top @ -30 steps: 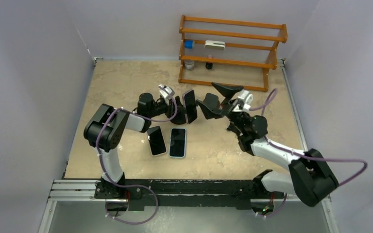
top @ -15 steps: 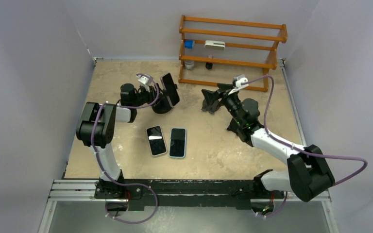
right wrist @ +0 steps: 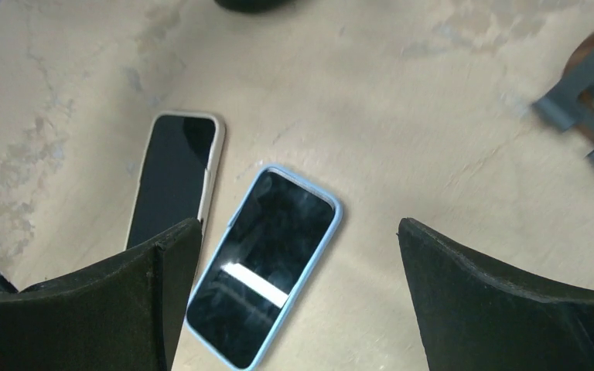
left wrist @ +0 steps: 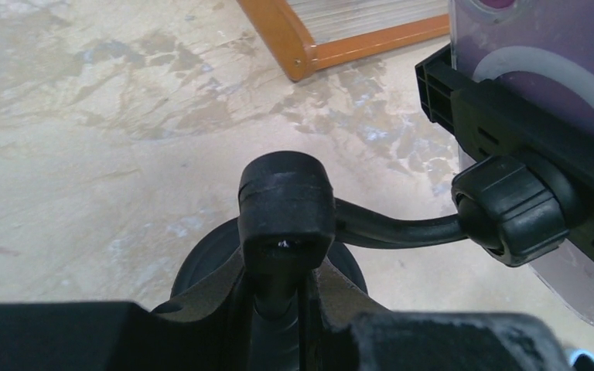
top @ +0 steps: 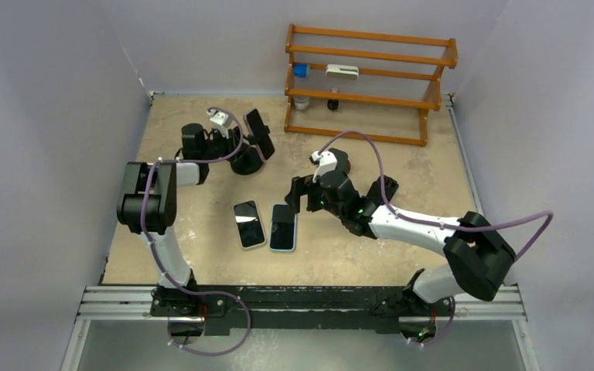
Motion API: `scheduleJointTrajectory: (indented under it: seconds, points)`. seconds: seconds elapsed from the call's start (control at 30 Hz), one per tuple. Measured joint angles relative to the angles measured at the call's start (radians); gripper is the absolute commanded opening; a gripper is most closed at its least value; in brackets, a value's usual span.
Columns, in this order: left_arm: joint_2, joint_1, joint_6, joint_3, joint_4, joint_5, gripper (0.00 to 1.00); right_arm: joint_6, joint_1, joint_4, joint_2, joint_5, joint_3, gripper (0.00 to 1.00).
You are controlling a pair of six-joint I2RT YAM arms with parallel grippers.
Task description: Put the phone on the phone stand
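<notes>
**Top view:** vs 1 s ago, the L gripper (top: 234,149) has carried the phone stand (top: 247,162), with the phone (top: 257,133) in its cradle, a short way left and back. The R gripper (top: 300,197) has swung off to hover over the blue-case phone (top: 283,226), which lies beside the cream-case phone (top: 249,223). We judge one placement done, next pick pending.

**L wrist:** only here do we see the jaws clamped on the stand's stem knob (left wrist: 286,205). Whether the base sits on the table, we cannot tell.

**R wrist:** fingers (right wrist: 124,301) wide apart, nothing held. Blue-case phone flat, screen up, below.
</notes>
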Motion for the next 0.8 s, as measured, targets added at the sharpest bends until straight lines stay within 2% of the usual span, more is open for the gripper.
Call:
scheduleJointTrajectory:
  seconds: [0.17, 0.43, 0.47, 0.5, 0.63, 0.8]
  points:
    - [0.0, 0.024, 0.055, 0.003, -0.035, -0.005, 0.34, 0.098, 0.051, -0.101, 0.068, 0.051, 0.047, 0.99]
    - [0.0, 0.053, 0.129, -0.03, -0.056, 0.002, 0.43, 0.256, 0.083, -0.218, 0.281, 0.086, 0.232, 0.99]
    - [0.0, 0.061, 0.131, -0.03, -0.056, 0.004, 0.52, 0.275, 0.09, -0.243, 0.311, 0.098, 0.264, 0.99]
    - [0.0, 0.068, 0.131, -0.03, -0.056, 0.009, 0.55, 0.293, 0.098, -0.267, 0.34, 0.116, 0.294, 0.99]
    - [0.0, 0.075, 0.119, -0.038, -0.042, 0.015, 0.6, 0.348, 0.141, -0.369, 0.413, 0.177, 0.384, 0.99]
    - [-0.022, 0.075, 0.074, -0.11, 0.001, 0.023, 0.62, 0.39, 0.171, -0.469, 0.439, 0.234, 0.42, 0.99]
